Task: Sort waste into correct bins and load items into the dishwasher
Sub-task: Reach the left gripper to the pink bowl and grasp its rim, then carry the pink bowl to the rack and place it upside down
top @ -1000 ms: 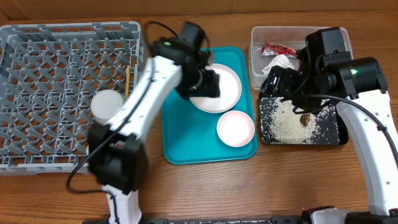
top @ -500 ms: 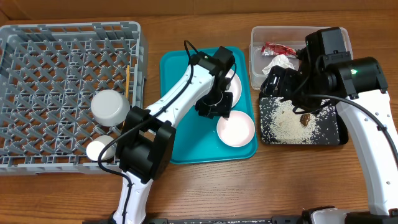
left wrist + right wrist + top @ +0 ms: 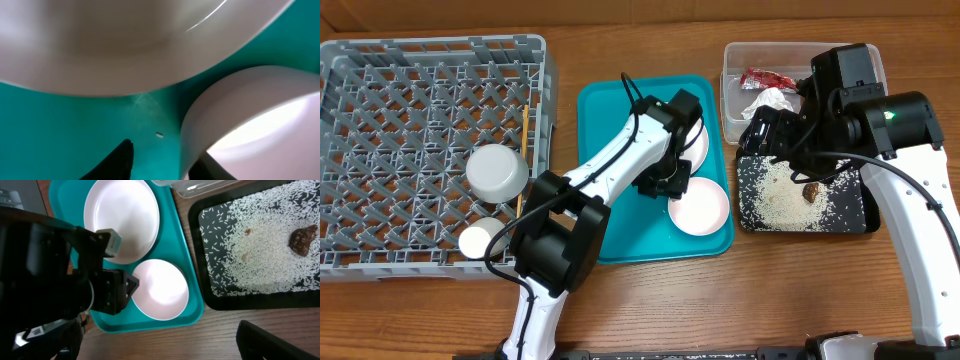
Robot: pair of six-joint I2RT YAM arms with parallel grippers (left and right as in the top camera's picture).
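Note:
The white bowl (image 3: 701,208) and the round white plate (image 3: 697,141) lie on the teal serving tray (image 3: 610,225). My left gripper (image 3: 666,186) is open at the bowl's left rim. In the left wrist view one finger is over the tray and the other is inside the bowl (image 3: 260,125), with the gripper's midpoint (image 3: 165,165) at the rim. My right gripper (image 3: 765,132) is open and empty, held above the black tray (image 3: 855,222), which holds rice grains (image 3: 782,195) and the brown lump (image 3: 812,190). The red wrapper (image 3: 767,78) and paper wad (image 3: 770,102) lie in the clear tub (image 3: 732,60).
The grey dish rack (image 3: 380,60) at the left holds the larger white cup (image 3: 497,172), the small white cup (image 3: 478,240) and chopsticks (image 3: 524,130). The right wrist view shows plate (image 3: 121,220), bowl (image 3: 160,289), lump (image 3: 302,240) and bare wood along the front.
My left gripper has moved from over the plate toward the front, down to the white bowl's left rim. The right arm has not moved.

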